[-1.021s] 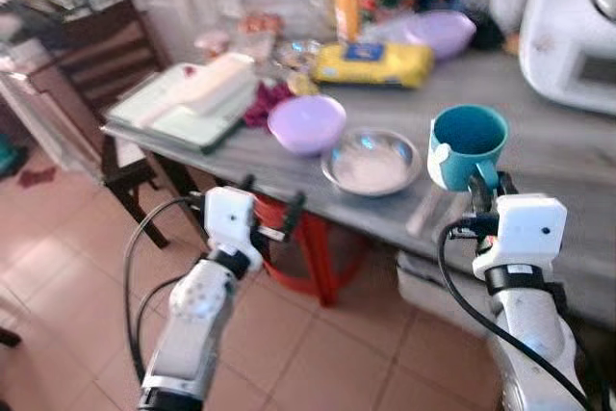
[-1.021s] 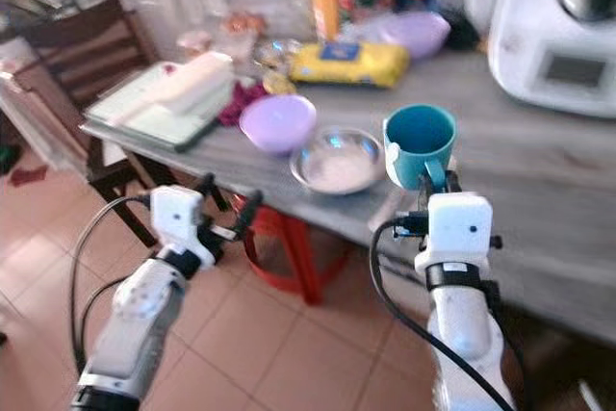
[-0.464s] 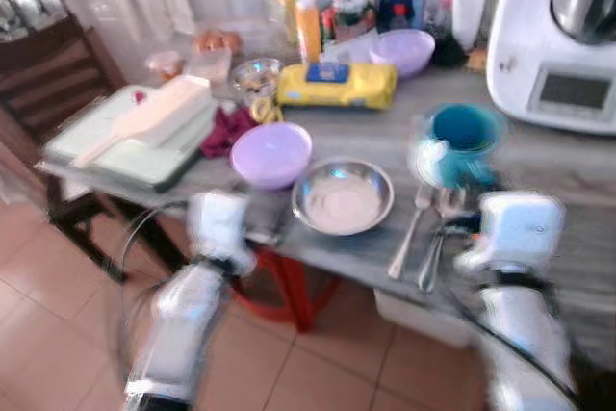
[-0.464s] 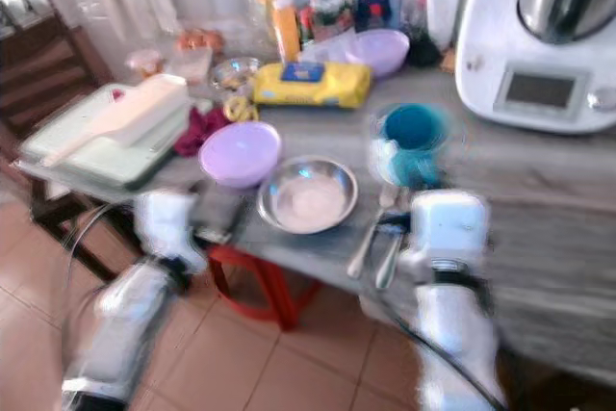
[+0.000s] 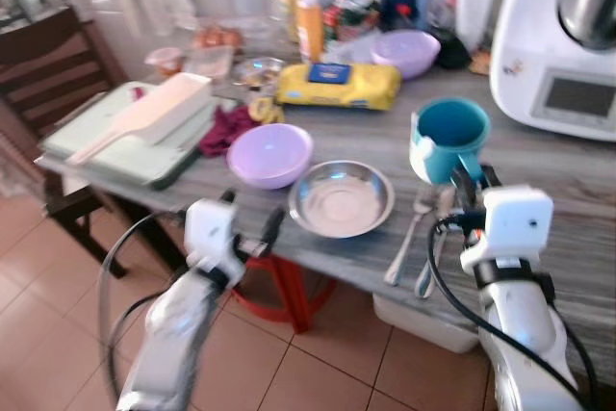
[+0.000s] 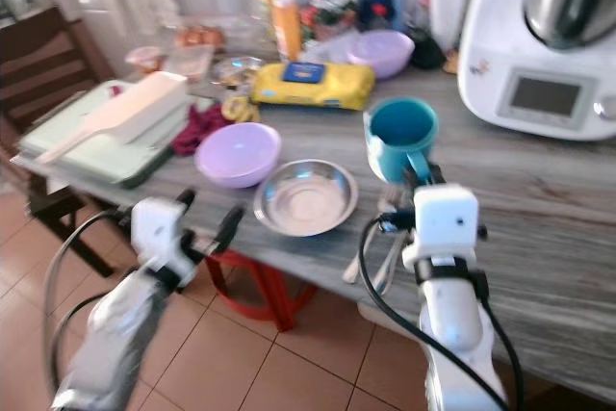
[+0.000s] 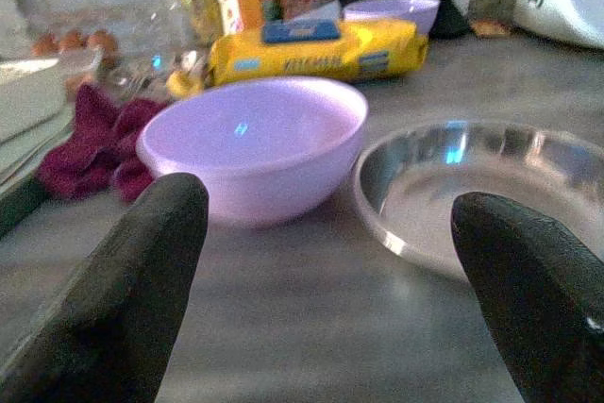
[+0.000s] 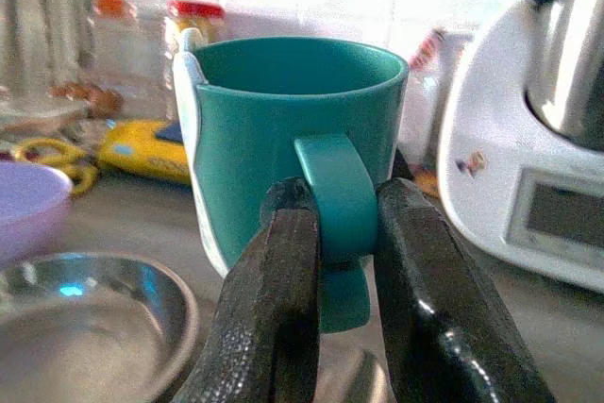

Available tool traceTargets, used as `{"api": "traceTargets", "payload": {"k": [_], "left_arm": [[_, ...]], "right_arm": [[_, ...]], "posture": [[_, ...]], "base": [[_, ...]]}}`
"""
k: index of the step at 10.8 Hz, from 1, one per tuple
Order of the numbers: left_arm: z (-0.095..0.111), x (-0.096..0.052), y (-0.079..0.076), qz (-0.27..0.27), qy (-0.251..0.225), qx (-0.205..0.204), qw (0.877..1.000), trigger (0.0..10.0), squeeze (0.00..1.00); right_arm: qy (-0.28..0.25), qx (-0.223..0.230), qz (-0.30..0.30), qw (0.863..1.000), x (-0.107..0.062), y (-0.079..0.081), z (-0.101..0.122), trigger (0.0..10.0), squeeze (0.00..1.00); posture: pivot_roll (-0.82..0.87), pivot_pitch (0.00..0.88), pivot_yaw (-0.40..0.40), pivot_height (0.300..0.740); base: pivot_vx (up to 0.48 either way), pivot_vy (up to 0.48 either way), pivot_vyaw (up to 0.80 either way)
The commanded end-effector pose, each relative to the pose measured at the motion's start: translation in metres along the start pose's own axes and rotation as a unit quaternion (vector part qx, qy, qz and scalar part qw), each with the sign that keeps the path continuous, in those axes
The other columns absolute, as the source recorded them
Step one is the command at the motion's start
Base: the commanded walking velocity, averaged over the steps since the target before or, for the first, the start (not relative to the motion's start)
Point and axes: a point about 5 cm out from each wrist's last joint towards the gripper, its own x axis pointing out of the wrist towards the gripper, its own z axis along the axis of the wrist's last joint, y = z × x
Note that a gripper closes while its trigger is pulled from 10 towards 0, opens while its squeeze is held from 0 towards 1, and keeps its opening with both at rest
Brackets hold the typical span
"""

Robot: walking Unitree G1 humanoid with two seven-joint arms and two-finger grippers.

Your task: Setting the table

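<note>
Grey wooden table (image 5: 568, 238) carries a steel bowl (image 5: 341, 198) and cutlery (image 5: 414, 238); the right gripper (image 5: 468, 185) holds a teal mug (image 5: 450, 140) above them. Right wrist view: both fingers (image 8: 274, 318) pinch the mug's handle. Left wrist view: the left gripper (image 7: 330, 261), jaws spread, faces a lilac bowl (image 7: 253, 143)

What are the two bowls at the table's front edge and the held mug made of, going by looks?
Metal bowl: likely stainless steel, shiny, mirror glints. Lilac bowl: probably plastic, smooth satin, soft highlight. Teal mug, handle clamped in the right gripper jaws: glazed ceramic or hard plastic; cannot tell.
</note>
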Motion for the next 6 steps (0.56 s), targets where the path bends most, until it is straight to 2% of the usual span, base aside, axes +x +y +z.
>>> {"api": "traceTargets", "payload": {"k": [1,3,5,6], "left_arm": [[0.004,-0.003,0.000,-0.020,-0.004,-0.008,1.000,10.0,0.00],[0.008,-0.007,0.000,-0.045,-0.004,-0.006,0.999,10.0,0.00],[0.009,-0.011,0.000,-0.065,0.005,-0.003,0.998,10.0,0.00],[0.010,-0.014,0.000,-0.069,0.008,-0.004,0.998,10.0,0.00]], "right_arm": [[0.005,0.003,0.002,1.000,0.005,-0.004,-0.001,10.0,0.00],[0.024,0.014,-0.011,1.000,0.019,-0.022,-0.009,10.0,0.00],[0.022,-0.002,0.006,1.000,0.037,-0.033,-0.012,10.0,0.00],[0.033,0.019,0.007,0.999,0.046,-0.038,-0.018,10.0,0.00]], "posture": [[-0.12,0.104,0.123,0.740],[-0.11,0.132,0.117,0.740],[-0.09,0.157,0.125,0.740],[-0.08,0.167,0.131,0.740]], "base": [[0.000,0.000,0.00],[0.000,0.000,0.00],[0.000,0.000,0.00],[0.000,0.000,0.00]]}}
